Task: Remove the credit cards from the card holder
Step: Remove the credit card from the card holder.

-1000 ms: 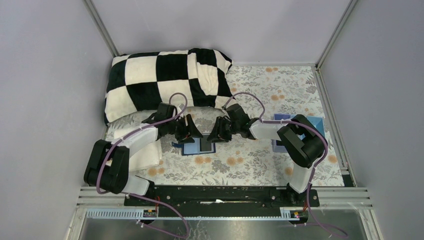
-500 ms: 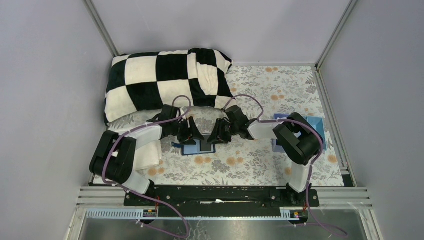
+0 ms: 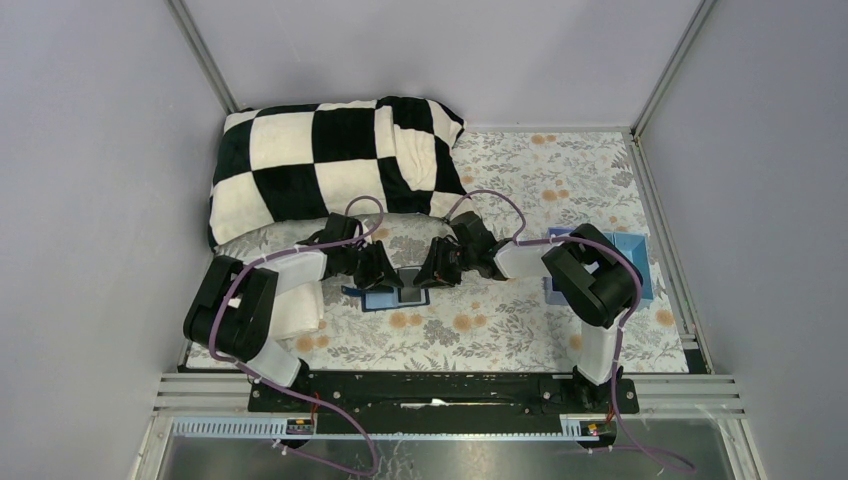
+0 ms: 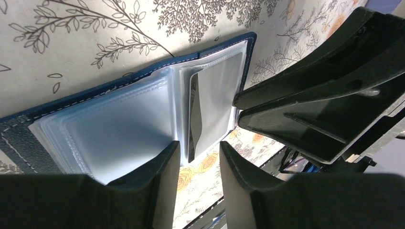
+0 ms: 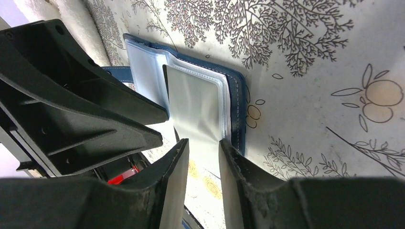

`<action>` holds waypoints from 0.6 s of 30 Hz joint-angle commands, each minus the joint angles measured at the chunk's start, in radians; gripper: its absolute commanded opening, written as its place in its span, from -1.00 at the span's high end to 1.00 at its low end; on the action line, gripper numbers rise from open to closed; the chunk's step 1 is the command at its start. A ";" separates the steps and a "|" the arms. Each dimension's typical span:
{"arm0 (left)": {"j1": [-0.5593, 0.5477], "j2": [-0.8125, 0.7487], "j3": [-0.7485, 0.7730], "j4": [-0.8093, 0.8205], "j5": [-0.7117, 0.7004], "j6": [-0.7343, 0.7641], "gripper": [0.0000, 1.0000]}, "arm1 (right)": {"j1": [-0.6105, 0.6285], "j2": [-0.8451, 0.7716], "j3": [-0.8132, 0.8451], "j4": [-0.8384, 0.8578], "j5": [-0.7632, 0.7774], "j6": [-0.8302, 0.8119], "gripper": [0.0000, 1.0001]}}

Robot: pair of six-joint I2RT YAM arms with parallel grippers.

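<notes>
The card holder (image 3: 385, 298) lies open on the flowered cloth, navy outside with clear sleeves inside; it also shows in the left wrist view (image 4: 119, 119) and the right wrist view (image 5: 234, 95). A dark card edge (image 4: 193, 114) stands in one raised sleeve. My left gripper (image 3: 383, 272) hovers over the holder's left half, jaws a little apart and empty (image 4: 199, 148). My right gripper (image 3: 433, 270) hovers over the right half, jaws a little apart (image 5: 203, 143) astride a raised clear sleeve (image 5: 196, 102); I cannot tell if they touch it.
A black-and-white checked pillow (image 3: 330, 160) lies at the back left. A folded white cloth (image 3: 295, 310) sits under the left arm. A light-blue plastic tray (image 3: 632, 255) stands at the right, behind the right arm. The two grippers are close together.
My left arm has come down and its gripper is now lower, closer over the holder. The right gripper has hardly moved.
</notes>
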 commanded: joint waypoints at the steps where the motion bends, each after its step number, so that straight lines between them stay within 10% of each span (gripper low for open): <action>1: -0.003 0.003 -0.005 0.029 -0.019 0.012 0.24 | 0.005 0.021 -0.002 0.014 0.003 0.007 0.27; 18: -0.022 0.028 -0.025 0.102 0.003 -0.029 0.30 | 0.005 0.019 -0.005 0.029 -0.007 0.018 0.29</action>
